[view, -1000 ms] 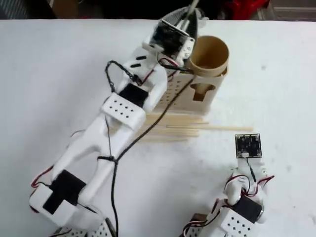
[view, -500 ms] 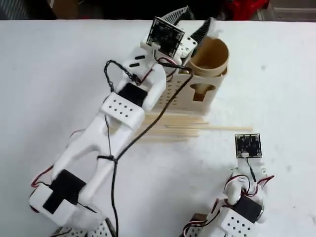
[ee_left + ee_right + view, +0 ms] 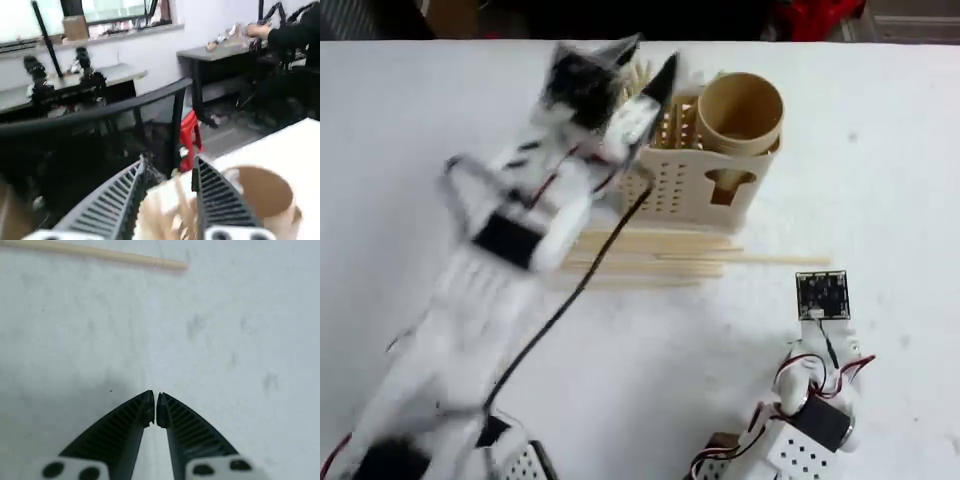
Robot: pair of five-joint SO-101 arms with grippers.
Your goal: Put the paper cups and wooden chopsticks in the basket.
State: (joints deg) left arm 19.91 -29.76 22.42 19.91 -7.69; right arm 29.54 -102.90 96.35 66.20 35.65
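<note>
Two claws: left claw [image 3: 169,162] gapes at the basket [image 3: 692,190] edge, right claw [image 3: 154,396] pinched together over table [image 3: 225,340] near chopsticks [image 3: 660,262].

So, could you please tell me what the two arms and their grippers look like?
Both arms have white shells with black motor blocks and perforated plates. The left arm carries a black cable; the right arm shows red wires and a square black circuit board. The left gripper and right gripper have black, ribbed, tapering fingers on white mounts.
</note>
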